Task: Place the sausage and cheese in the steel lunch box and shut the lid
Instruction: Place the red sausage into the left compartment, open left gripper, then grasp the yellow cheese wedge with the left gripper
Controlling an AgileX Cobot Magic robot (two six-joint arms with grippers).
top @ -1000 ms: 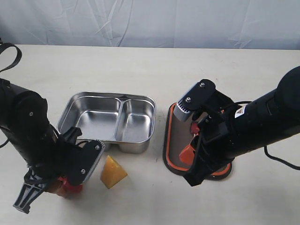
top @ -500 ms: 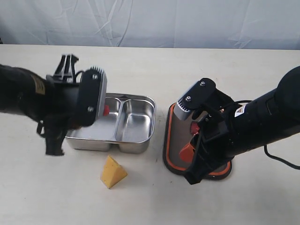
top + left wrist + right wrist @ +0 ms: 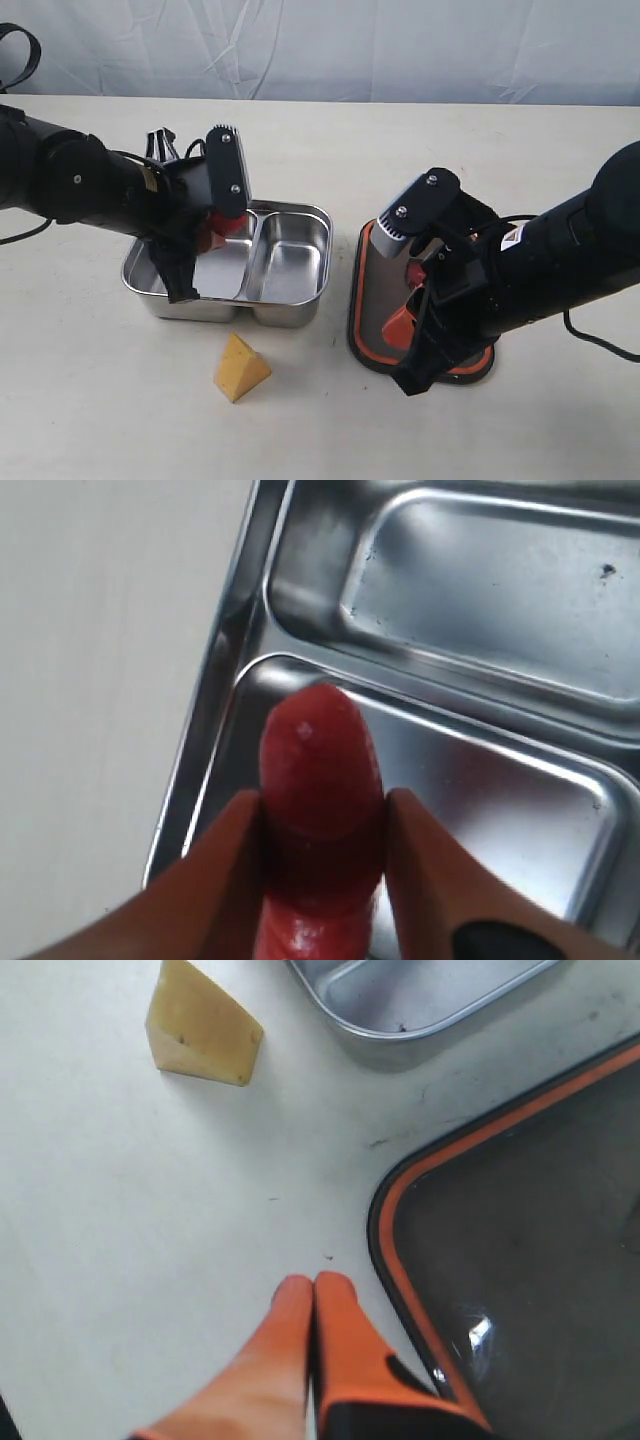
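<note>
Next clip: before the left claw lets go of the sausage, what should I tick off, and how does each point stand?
1. Sausage clamped in left claw: ok.
2. Sausage over the wider compartment of the steel lunch box: ok.
3. Gap between sausage and box floor: cannot tell.
4. Lid off the box, lying on the table beside it: ok.
5. Right claw shut, empty, away from the box: ok.
6. Cheese in box: not ok, on the table.
</note>
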